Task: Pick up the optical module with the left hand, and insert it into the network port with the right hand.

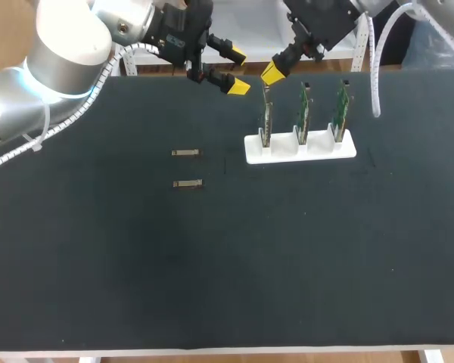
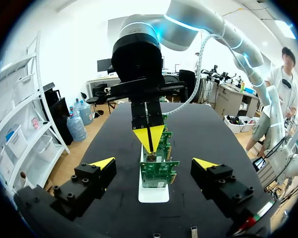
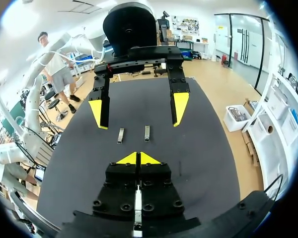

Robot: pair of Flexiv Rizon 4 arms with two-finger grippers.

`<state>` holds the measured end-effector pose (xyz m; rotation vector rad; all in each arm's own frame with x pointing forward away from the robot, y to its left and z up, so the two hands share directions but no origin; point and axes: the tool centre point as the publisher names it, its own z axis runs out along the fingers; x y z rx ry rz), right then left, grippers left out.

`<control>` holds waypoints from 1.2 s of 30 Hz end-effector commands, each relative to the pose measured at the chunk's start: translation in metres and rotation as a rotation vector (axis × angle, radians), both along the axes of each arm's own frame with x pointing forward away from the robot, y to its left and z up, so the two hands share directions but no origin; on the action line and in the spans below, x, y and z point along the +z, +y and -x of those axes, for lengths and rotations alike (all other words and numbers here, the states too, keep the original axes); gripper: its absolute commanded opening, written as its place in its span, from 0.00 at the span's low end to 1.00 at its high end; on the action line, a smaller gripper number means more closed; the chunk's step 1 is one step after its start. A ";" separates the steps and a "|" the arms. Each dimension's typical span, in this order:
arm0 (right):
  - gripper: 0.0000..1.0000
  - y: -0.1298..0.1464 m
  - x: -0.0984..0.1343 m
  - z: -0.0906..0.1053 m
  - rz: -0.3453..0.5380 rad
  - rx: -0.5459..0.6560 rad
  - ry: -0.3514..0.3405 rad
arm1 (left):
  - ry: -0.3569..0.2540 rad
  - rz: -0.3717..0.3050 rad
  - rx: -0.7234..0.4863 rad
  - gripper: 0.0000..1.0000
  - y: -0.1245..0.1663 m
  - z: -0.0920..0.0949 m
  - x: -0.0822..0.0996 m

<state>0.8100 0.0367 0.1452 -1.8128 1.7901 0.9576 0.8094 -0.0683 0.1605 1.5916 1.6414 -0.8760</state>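
Well apart: left hand (image 1: 237, 70), nearest module (image 1: 186, 153).

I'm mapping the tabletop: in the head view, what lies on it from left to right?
Two small silver optical modules, one behind the other → white plastic rack → its upright green circuit boards: left board → middle board → right board.

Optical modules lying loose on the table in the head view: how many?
2. One optical module lies on the dark table left of the white holder; the second module lies nearer the camera, parallel to it. Whether the right gripper holds another cannot be seen.
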 end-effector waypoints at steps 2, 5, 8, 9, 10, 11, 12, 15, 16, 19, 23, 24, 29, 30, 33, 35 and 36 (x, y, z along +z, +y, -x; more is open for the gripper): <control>0.00 0.001 -0.006 -0.006 -0.021 0.290 0.283 | 0.003 -0.003 -0.004 1.00 -0.001 -0.002 0.000; 0.00 0.001 -0.009 -0.006 -0.017 0.288 0.287 | 0.003 -0.003 -0.004 1.00 -0.001 -0.002 0.000; 0.00 0.001 -0.011 -0.004 -0.016 0.287 0.291 | 0.003 -0.003 -0.004 1.00 -0.001 -0.002 0.000; 0.00 0.001 -0.011 -0.004 -0.016 0.287 0.293 | 0.003 -0.003 -0.004 1.00 -0.001 -0.002 0.000; 0.00 0.001 -0.012 -0.003 -0.015 0.287 0.295 | 0.003 -0.003 -0.004 1.00 -0.001 -0.002 0.000; 0.00 0.001 -0.012 -0.003 -0.014 0.287 0.297 | 0.003 -0.003 -0.004 1.00 -0.001 -0.002 0.000; 0.00 0.001 -0.013 -0.002 -0.014 0.287 0.298 | 0.003 -0.003 -0.004 1.00 -0.001 -0.002 0.000; 0.00 0.000 -0.014 -0.001 -0.014 0.287 0.302 | 0.003 -0.003 -0.004 1.00 -0.001 -0.002 0.000; 0.00 0.000 -0.014 -0.001 -0.013 0.287 0.302 | 0.003 -0.003 -0.004 1.00 -0.001 -0.002 0.000; 0.00 0.000 -0.014 -0.001 -0.014 0.286 0.305 | 0.003 -0.003 -0.004 1.00 -0.001 -0.002 0.000; 0.00 -0.001 -0.011 -0.001 -0.023 0.281 0.306 | 0.003 -0.003 -0.004 1.00 -0.001 -0.002 0.000; 0.00 -0.001 -0.010 -0.002 -0.027 0.279 0.306 | 0.003 -0.003 -0.004 1.00 -0.001 -0.002 0.000; 0.00 -0.002 -0.002 -0.005 -0.050 0.273 0.305 | 0.003 -0.003 -0.004 1.00 -0.001 -0.002 0.000; 0.00 -0.003 0.000 -0.006 -0.054 0.274 0.305 | 0.003 -0.003 -0.004 1.00 -0.001 -0.002 0.000; 0.00 -0.005 0.006 -0.007 -0.068 0.273 0.303 | 0.003 -0.003 -0.004 1.00 -0.001 -0.002 0.000; 0.00 -0.008 0.011 -0.008 -0.087 0.273 0.306 | 0.003 -0.003 -0.004 1.00 -0.001 -0.002 0.000; 0.00 -0.009 0.013 -0.009 -0.090 0.274 0.307 | 0.003 -0.003 -0.004 1.00 -0.001 -0.002 0.000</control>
